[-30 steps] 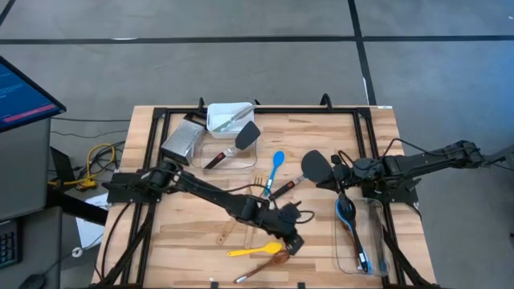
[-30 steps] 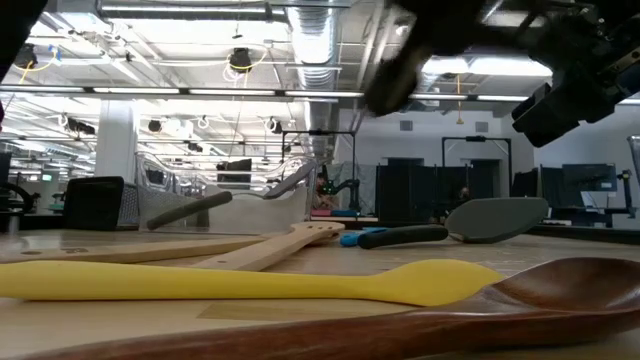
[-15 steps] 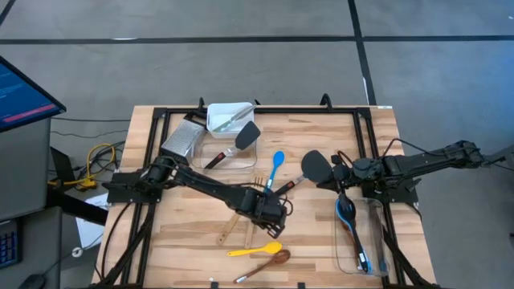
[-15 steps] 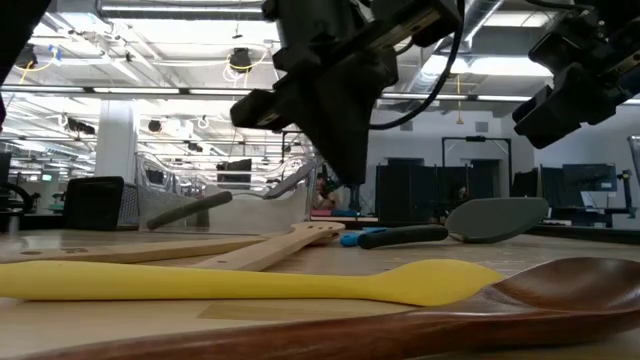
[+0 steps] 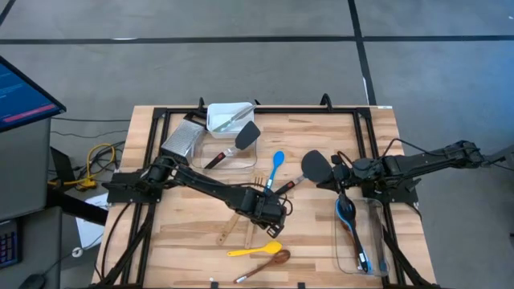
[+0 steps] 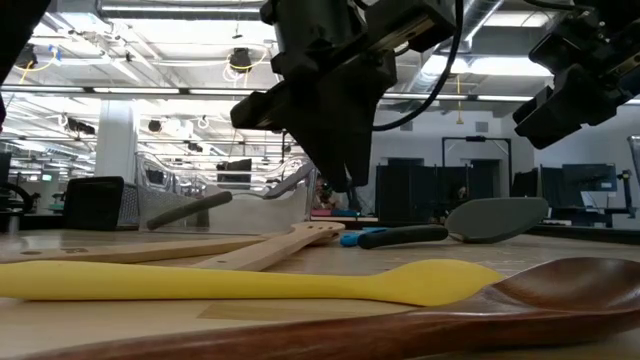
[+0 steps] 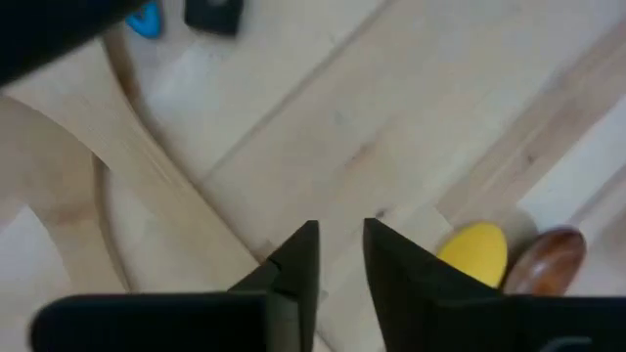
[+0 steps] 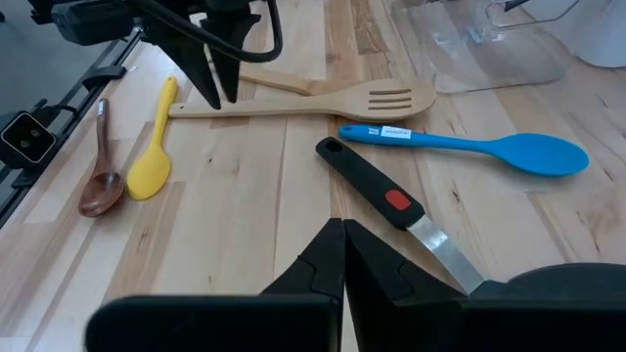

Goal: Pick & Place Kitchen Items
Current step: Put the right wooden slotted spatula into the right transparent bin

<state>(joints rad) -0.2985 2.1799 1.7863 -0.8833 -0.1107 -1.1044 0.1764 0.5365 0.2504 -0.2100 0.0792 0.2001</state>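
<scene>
While its two fingers stand a narrow gap apart with nothing between them, the left claw (image 5: 274, 210) hangs over the middle of the surface (image 5: 321, 241), just above the wooden slotted turner (image 8: 323, 101), which it does not touch. Past the turner's handle from that claw lie the yellow spoon (image 5: 255, 250) and, touching its bowl, the dark wooden spoon (image 5: 265, 264). Beside the turner's slotted head lie the blue spoon (image 5: 276, 167) and a black-handled spatula (image 8: 396, 212). Farther from the turner, the right claw (image 5: 347, 178) waits, fingers pressed together and empty, beside a clear tub (image 5: 361, 237) holding utensils.
</scene>
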